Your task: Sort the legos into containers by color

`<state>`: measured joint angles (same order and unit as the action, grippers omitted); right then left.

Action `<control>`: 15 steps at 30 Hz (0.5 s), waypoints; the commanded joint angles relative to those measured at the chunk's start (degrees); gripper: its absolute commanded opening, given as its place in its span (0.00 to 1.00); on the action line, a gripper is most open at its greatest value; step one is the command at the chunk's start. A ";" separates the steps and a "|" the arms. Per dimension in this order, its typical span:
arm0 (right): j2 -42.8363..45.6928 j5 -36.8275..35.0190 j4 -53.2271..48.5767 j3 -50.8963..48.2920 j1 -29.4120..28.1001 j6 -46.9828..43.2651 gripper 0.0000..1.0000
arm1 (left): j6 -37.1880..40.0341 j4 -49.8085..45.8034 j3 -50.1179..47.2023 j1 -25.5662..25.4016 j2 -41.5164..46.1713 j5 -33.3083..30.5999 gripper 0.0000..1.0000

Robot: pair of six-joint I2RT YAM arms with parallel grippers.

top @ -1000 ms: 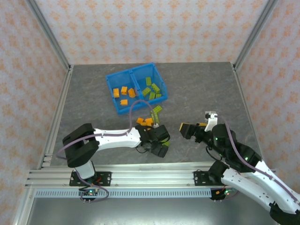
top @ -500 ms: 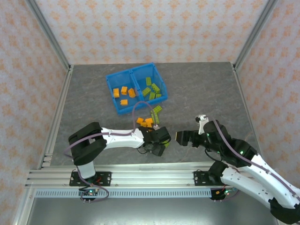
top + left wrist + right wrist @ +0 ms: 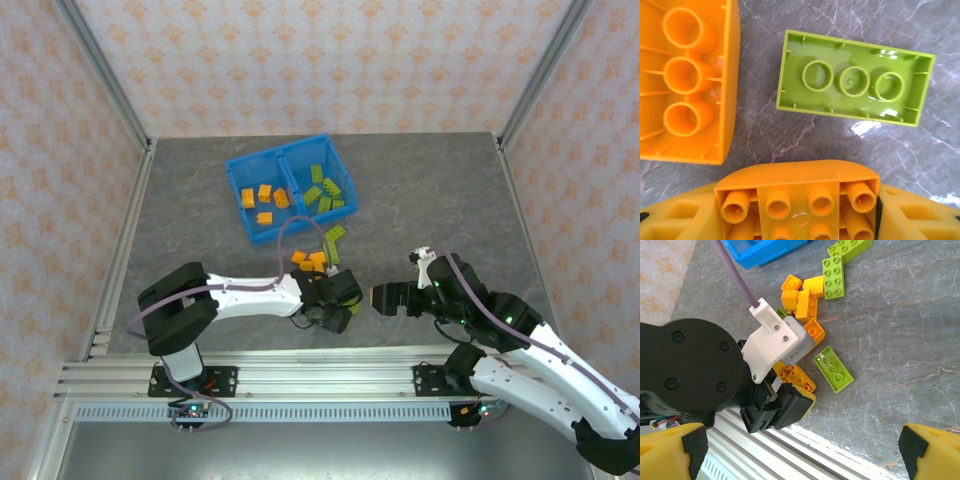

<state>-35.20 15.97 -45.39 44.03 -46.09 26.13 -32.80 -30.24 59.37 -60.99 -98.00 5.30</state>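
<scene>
Glossy moulded plastic legos lie on a smooth, marbled grey tabletop with a faint sheen.

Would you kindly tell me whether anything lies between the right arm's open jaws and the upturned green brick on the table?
Nothing visible does: only bare table lies between the right arm's jaws and the green brick. The left arm's jaws, gripping an orange brick, sit close beside it.
</scene>
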 commanded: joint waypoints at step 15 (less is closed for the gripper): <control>-3.23 -6.84 14.71 2.66 -0.25 -0.11 1.00 | 21.94 -12.71 29.46 33.41 -2.87 -4.98 0.51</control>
<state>-37.32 10.92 -34.74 45.87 -46.09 26.13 -15.40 -39.44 85.84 -30.13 -96.42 2.66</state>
